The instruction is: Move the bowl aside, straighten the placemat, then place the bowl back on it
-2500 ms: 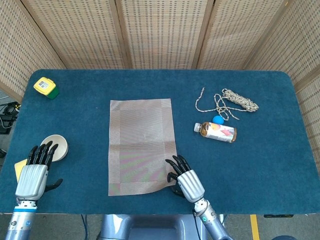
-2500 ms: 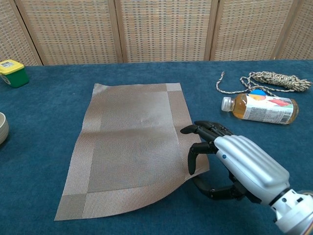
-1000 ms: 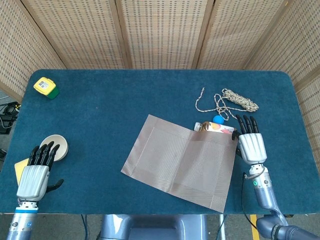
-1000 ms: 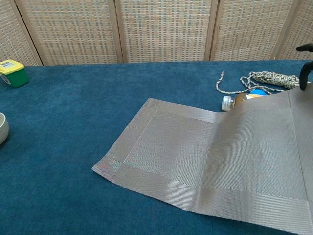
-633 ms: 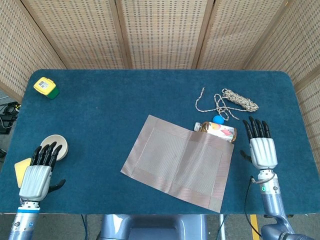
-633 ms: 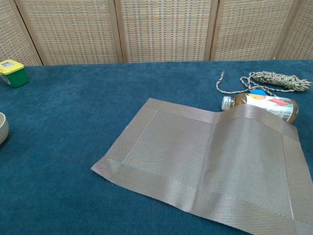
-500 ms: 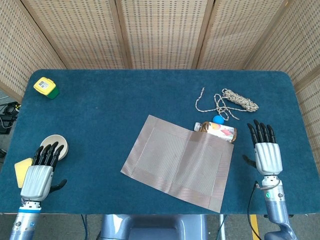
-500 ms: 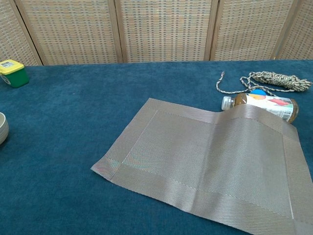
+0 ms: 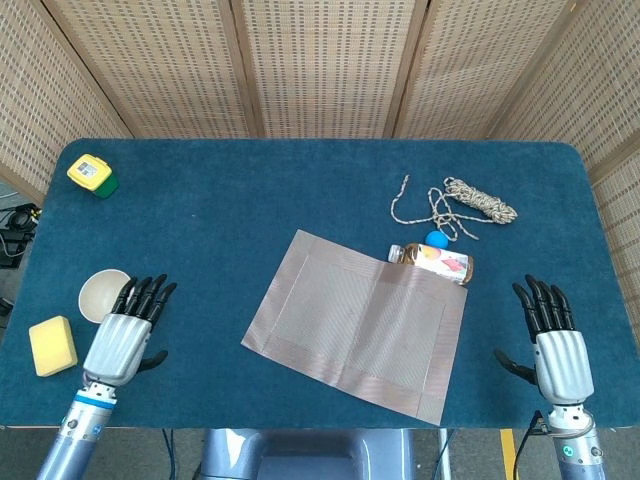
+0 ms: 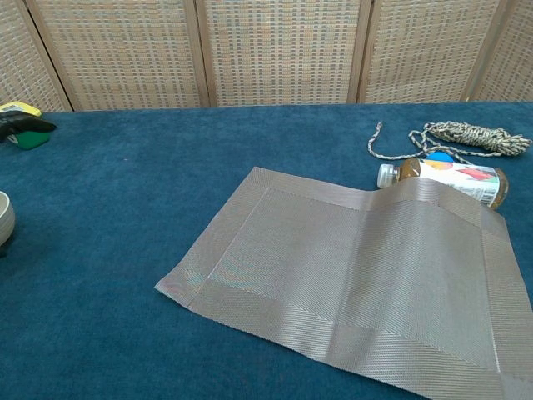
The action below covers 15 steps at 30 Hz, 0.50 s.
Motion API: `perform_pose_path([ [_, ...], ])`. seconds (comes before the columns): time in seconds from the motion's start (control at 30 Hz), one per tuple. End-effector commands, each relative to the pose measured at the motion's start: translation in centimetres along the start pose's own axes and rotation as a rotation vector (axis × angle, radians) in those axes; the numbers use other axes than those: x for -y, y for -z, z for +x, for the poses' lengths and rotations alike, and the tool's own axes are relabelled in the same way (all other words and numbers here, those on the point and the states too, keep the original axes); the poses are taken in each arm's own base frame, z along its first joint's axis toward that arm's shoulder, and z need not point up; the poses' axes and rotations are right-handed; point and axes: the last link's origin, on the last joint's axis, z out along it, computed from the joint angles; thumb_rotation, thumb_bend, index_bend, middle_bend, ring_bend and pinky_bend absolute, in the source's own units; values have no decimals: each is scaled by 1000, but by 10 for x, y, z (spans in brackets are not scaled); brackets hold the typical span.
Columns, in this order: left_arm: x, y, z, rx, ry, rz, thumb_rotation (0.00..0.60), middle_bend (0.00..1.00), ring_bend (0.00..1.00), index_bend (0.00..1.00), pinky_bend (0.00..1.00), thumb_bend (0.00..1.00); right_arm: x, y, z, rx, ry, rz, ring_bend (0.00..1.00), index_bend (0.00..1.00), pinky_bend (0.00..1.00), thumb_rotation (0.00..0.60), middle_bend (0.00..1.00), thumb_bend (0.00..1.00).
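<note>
The grey woven placemat (image 9: 355,322) (image 10: 350,279) lies askew on the blue table, and its far right corner rides up on a lying bottle (image 9: 432,262) (image 10: 443,182). The cream bowl (image 9: 103,294) (image 10: 4,218) sits at the near left, off the mat. My left hand (image 9: 127,331) is just right of the bowl with its fingers spread and nothing in it; only dark fingertips (image 10: 23,122) show at the chest view's left edge. My right hand (image 9: 553,345) hovers open at the near right, clear of the mat.
A coiled rope (image 9: 470,203) (image 10: 454,135) and a blue cap (image 9: 436,239) lie beyond the bottle. A yellow-green box (image 9: 92,174) stands at the far left corner. A yellow sponge (image 9: 52,346) lies near the left front edge.
My right hand has let go of the turned mat and drawn back to the near right. My left hand has moved right and forward, uncovering the sponge, now beside the bowl.
</note>
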Motion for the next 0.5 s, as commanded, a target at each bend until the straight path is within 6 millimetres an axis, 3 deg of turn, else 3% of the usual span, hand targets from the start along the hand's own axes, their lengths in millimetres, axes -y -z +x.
perform_pose_path([
  [0.03,-19,-23,-6,29,-77,-104,600,0,0,26,0,65,0,1,1,2,1,3,0,27,0,600,0,240],
  [0.5,-35,-59,-45,82,-154,-180,600,0,0,323,0,67,3,5,9,-18,-37,25,0,27,0,600,0,240],
])
